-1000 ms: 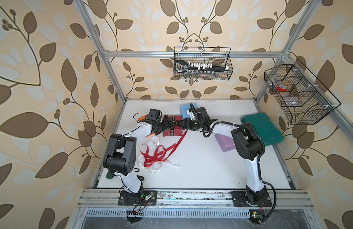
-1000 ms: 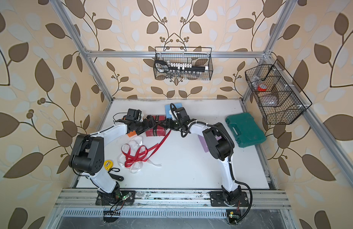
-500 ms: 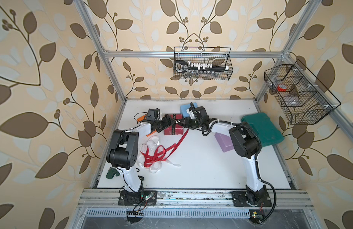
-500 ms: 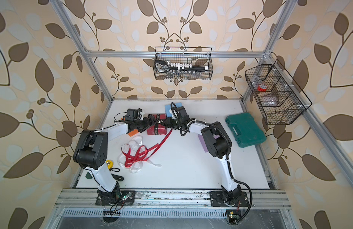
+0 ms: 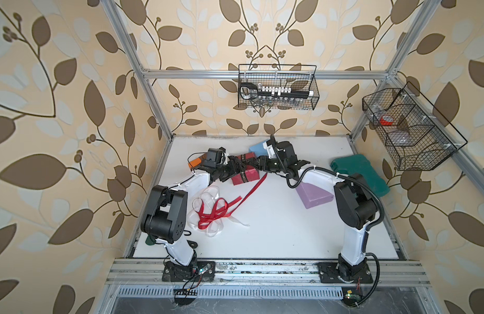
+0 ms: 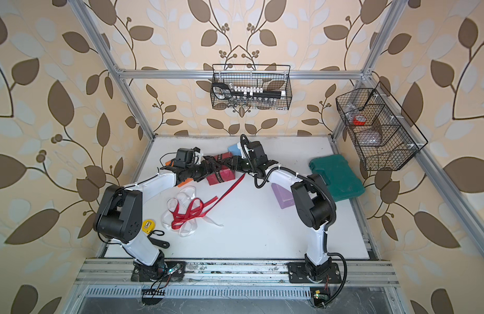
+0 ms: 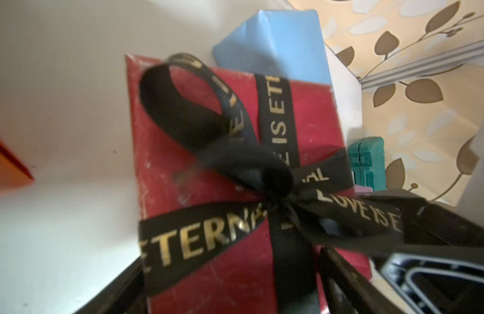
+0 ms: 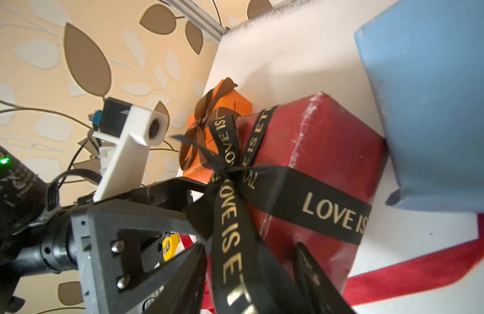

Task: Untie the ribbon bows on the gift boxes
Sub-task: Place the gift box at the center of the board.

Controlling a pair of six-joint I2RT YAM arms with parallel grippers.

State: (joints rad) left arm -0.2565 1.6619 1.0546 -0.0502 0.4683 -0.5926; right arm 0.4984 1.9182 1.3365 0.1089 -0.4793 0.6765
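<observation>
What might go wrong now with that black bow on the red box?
The black ribbon tail runs between the right gripper's fingers; a pull may drag the red box along instead of loosening the knot. The sliding box could then knock the blue box beside it.

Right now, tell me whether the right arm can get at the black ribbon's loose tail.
Probably yes: the black ribbon's tail hangs between the right gripper's open fingers, and nothing seems to block it.

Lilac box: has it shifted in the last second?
No. The lilac box sits at the same offset from the green case as a second ago.
</observation>
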